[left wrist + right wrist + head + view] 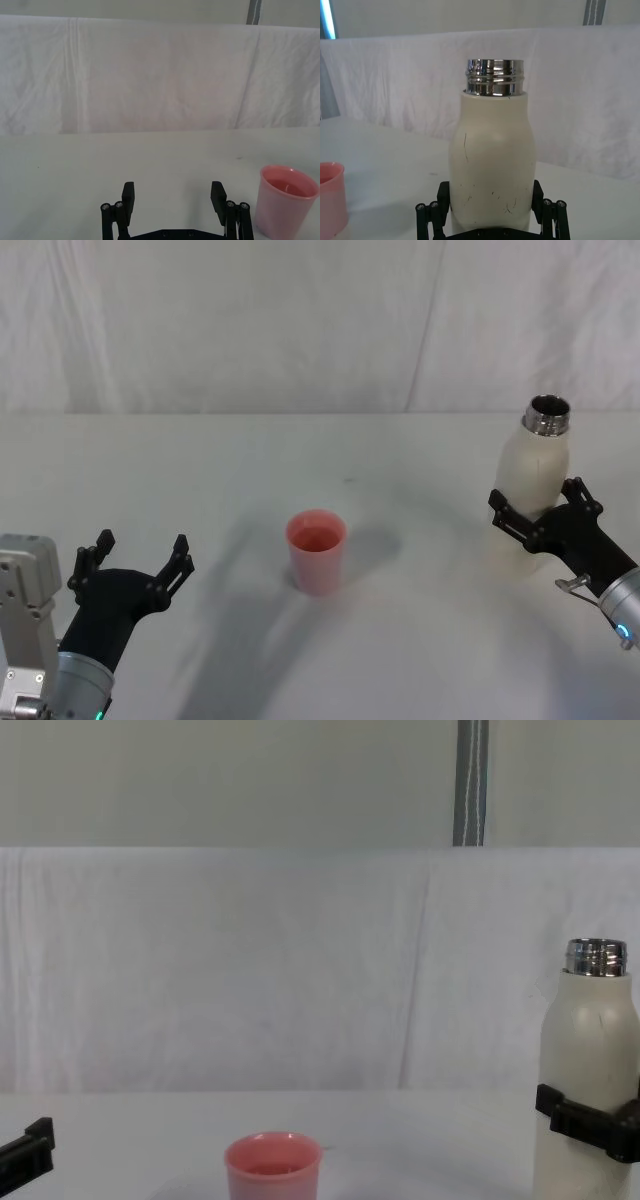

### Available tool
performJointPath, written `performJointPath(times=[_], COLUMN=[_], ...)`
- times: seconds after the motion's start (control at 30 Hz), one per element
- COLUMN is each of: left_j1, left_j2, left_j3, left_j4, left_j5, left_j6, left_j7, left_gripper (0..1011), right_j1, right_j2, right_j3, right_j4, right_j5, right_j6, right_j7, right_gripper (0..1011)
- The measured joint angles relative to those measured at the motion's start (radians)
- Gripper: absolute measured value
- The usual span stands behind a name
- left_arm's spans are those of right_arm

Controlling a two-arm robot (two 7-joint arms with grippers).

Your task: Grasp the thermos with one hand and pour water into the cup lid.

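Thermos upright between right tool fingers

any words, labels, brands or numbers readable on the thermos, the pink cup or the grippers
None: no text can be read anywhere.
thermos: plain cream body with dark scuffs only, no label.
cup lid: plain pink.
right gripper and left gripper: no markings legible.

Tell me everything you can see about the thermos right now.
The thermos is a tall cream-white bottle with rounded shoulders and a shiny threaded chrome neck, uncapped. Fine dark scuffs mark its body. It stands upright at the table's right side, well right of the pink cup lid. The right gripper has its black fingers around the lower body.
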Motion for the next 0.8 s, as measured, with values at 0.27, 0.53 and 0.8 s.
performJointPath(times=[0.27,0.53,0.8], left_j1=[0.000,0.000,0.000], left_j2=[0.000,0.000,0.000], left_j3=[0.000,0.000,0.000], left_j4=[0.000,0.000,0.000], left_j5=[0.000,0.000,0.000], left_j6=[0.000,0.000,0.000], left_j7=[0.000,0.000,0.000], left_gripper=[1001,1001,1001], right_j1=[-0.008,-0.015,-0.023], right_j2=[-0.003,-0.003,-0.001], right_j3=[0.006,0.009,0.010], right_j4=[-0.006,-0.017,-0.026], right_j5=[0.007,-0.001,-0.002], right_j6=[-0.008,-0.010,-0.005], right_j7=[0.000,-0.009,-0.011], right_gripper=[1000,1000,1000])
